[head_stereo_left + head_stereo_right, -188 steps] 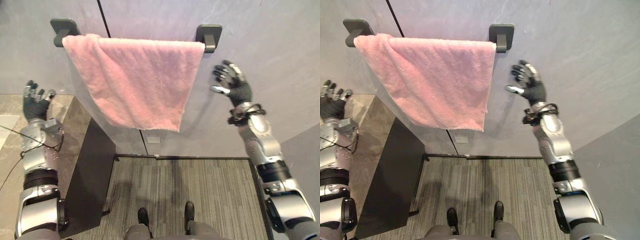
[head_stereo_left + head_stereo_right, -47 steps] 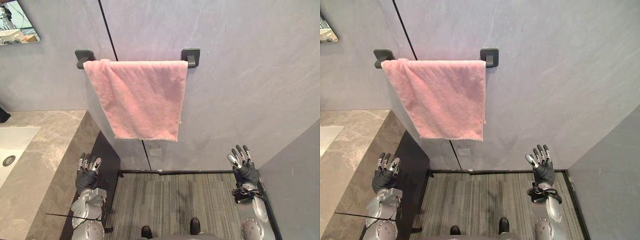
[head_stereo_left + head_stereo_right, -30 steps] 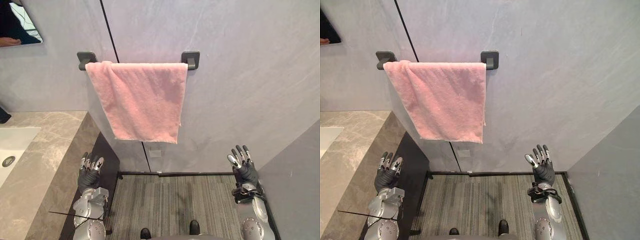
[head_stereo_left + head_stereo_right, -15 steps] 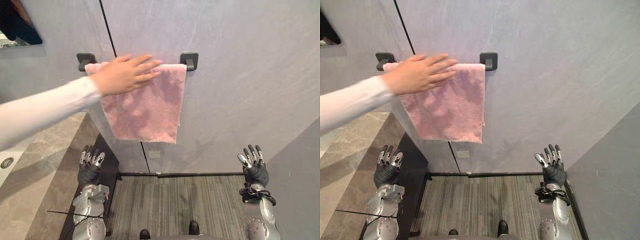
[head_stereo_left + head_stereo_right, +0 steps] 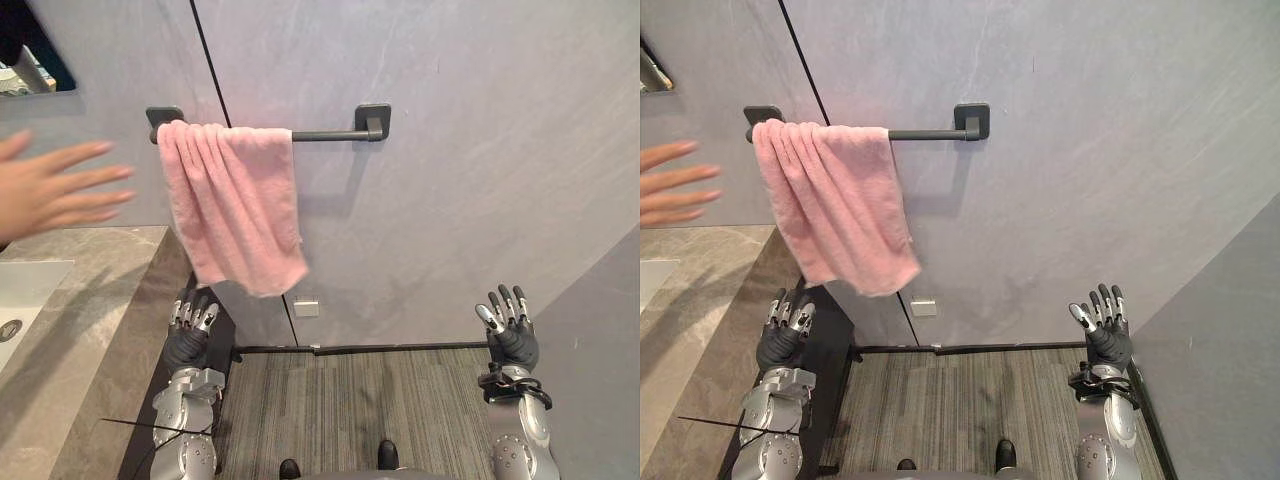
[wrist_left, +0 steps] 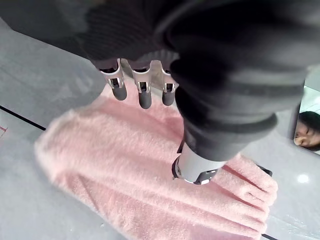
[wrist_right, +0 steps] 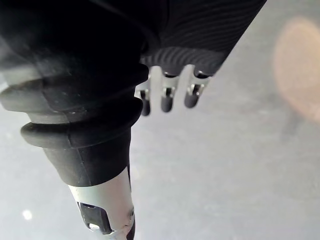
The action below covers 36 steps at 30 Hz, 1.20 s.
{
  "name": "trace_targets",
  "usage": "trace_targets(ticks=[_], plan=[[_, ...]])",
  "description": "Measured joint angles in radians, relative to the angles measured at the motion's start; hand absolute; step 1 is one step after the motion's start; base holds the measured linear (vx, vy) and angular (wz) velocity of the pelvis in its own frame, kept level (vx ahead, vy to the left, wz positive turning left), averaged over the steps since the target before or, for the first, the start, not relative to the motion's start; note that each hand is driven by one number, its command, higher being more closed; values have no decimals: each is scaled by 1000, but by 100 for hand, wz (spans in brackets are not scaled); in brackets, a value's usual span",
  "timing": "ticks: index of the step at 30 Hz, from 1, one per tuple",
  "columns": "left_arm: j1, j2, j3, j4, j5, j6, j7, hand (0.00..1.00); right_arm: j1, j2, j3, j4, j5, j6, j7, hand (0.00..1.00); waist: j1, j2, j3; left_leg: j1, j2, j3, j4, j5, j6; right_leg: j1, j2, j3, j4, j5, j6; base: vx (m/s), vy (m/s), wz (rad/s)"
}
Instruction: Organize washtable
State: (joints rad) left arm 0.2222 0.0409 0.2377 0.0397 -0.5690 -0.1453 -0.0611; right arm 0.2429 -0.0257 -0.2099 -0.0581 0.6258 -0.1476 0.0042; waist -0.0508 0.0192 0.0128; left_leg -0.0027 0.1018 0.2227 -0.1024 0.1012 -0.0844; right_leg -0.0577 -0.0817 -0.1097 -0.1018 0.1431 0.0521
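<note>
Towel point(image 5: 235, 215) now bunched left on bar point(image 5: 330, 134). Left hand point(image 5: 190, 335), right hand point(image 5: 510, 338) splayed, empty: pinch towel edge, drag right evenly.

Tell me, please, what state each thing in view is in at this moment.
towel bar: right part bare, left part covered.
pink towel: hung over the towel bar, bunched up at its left end, lower edge slanted.
left hand: open, fingers straight, holding nothing, below the pink towel.
right hand: open, fingers straight, holding nothing.
person's hand: fingers spread, left of the pink towel and apart from it.
</note>
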Motion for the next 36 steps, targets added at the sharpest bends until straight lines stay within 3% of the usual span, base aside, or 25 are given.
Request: trace_targets(ticks=[22, 28, 33, 36], plan=[[2, 2, 39, -48, -10, -19, -9, 0, -2, 0, 6, -9, 0, 0, 1, 0, 5, 7, 14, -1, 0, -4, 0, 0, 0, 3, 0, -6, 0, 0, 1, 0, 0, 0], [40, 17, 43, -141, -70, -18, -113, 0, -7, -2, -24, -82, 1, -1, 27, 0, 7, 9, 35, -3, 0, -12, 0, 0, 0, 6, -4, -15, 0, -8, 12, 0, 0, 3], [44, 47, 43, -293, -67, -19, -113, 0, -18, -4, -17, -121, 2, -2, 46, 0, 8, 7, 42, -4, -1, -23, 0, -2, 3, 11, -7, -24, 0, -9, 12, 16, -4, 7], [42, 104, 55, -398, -31, -41, -111, 0, -23, -45, 23, -167, 3, -3, 68, 0, 9, 9, 43, -2, -1, -23, 0, -3, 4, 12, -7, -25, 0, -9, 12, 0, 0, 0]])
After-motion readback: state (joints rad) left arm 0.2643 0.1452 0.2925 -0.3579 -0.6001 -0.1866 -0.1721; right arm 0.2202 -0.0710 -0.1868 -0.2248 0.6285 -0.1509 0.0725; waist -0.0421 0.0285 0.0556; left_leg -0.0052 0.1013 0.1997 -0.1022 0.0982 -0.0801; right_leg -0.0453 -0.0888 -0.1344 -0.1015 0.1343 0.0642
